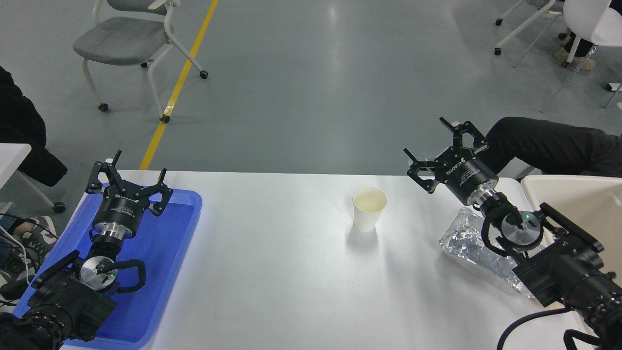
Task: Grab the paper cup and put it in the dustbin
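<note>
The white paper cup (369, 209) stands upright near the middle of the white table, empty with a pale cream inside. The cream-beige dustbin (580, 206) sits at the table's right edge, partly cut off by the picture. My right gripper (430, 141) is open and empty, raised near the table's far edge, to the right of the cup and well apart from it. My left gripper (127, 170) is open and parked over the blue tray at the lower left.
A crumpled silver foil packet (474, 248) lies under my right arm, between the cup and the bin. A flat blue tray (170, 243) lies at the left. A person's dark-clad leg (554, 143) reaches in beyond the far right edge. Chairs stand on the floor behind.
</note>
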### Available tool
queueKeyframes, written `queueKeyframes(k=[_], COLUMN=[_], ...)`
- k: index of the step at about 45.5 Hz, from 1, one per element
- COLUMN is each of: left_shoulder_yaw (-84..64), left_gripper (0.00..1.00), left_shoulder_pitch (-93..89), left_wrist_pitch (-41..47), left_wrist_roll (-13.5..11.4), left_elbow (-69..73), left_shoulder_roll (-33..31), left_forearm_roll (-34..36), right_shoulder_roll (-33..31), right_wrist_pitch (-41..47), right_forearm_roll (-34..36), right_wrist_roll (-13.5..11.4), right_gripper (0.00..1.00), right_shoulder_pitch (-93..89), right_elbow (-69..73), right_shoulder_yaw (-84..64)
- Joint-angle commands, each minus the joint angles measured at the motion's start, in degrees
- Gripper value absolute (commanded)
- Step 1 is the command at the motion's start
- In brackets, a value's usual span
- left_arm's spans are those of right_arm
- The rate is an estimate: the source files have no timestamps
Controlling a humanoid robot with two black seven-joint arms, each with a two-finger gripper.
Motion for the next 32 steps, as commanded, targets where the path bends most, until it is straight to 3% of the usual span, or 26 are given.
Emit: queueKeyframes(k=[1, 10, 32], left_shoulder_yaw=[-0.03, -0.03, 0.06], left_gripper=[1.00, 1.00, 1.00], left_shoulder_pitch=[0.08, 0.08, 0.08], left_wrist_pitch=[0.00, 0.00, 0.00], left_wrist_roll=[0.00, -0.09, 0.00], left_elbow=[-0.01, -0.01, -0.01], left_shoulder_roll=[0.08, 0.16, 0.08], left_forearm_roll=[0.00, 0.00, 0.00], right_shoulder_roll=[-2.20, -6.33, -17.32], right_wrist_pitch=[0.04, -0.31, -0.93], right_forearm_roll=[-2.01, -9.22, -8.78], right_wrist_roll=[-0.13, -0.31, -0.13], right_gripper=[1.00, 1.00, 1.00], right_shoulder_pitch=[3.62, 9.85, 35.42], right_elbow=[1.01, 1.54, 7.34], right_shoulder_yaw=[-0.61, -8.68, -56.14])
